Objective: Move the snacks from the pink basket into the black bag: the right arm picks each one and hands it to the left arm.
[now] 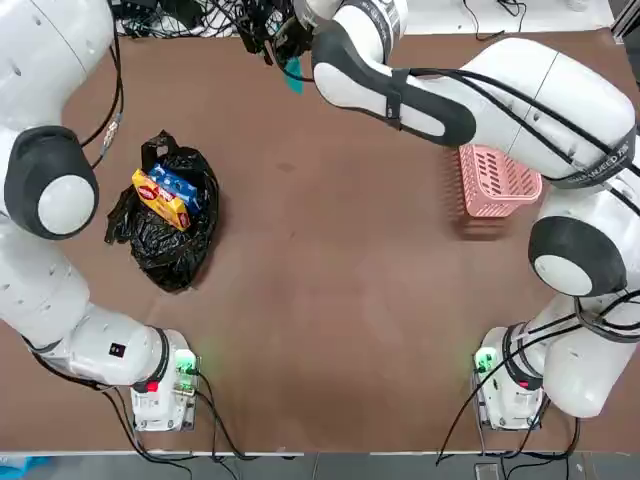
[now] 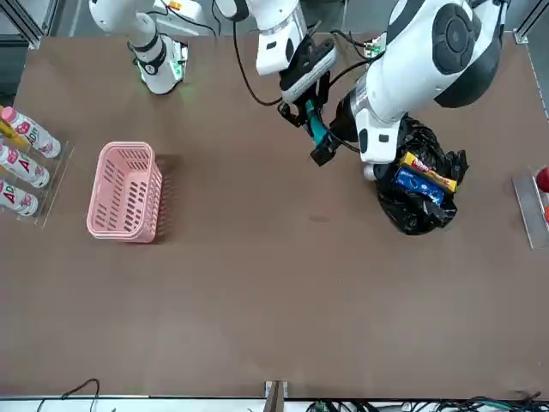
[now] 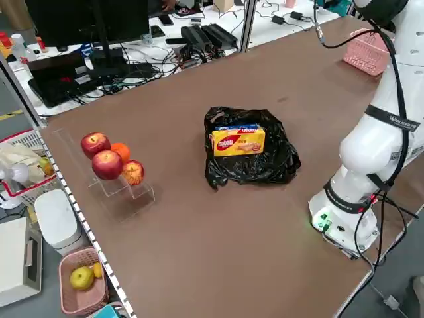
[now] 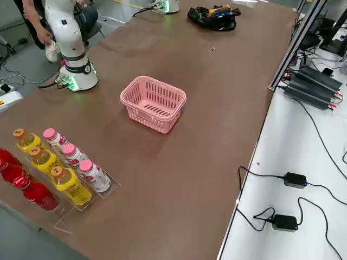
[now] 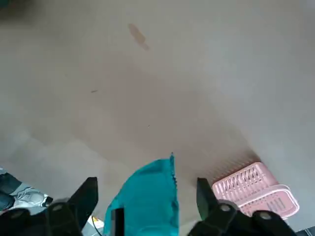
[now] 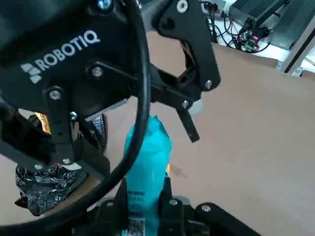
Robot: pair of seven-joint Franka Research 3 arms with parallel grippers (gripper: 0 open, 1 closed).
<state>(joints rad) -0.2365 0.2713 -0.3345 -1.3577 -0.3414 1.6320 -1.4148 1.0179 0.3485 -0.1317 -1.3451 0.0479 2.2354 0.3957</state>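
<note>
Pinching the teal packet (image 6: 145, 162) at one end in my right gripper (image 6: 142, 206), I hold it upright above the tabletop. Its free end stands between my left gripper's (image 5: 147, 196) spread jaws, not yet touching them. The black bag (image 2: 420, 184) lies just beside the left arm.

Brown table (image 3: 199, 218) filling room centre. Clear rack of apples (image 3: 109, 162) sitting near one edge, bottle rack (image 4: 54, 173) standing at another. White bench (image 4: 293, 162) running alongside, carrying power bricks and cables. Monitor (image 3: 89, 23) standing beyond.
</note>
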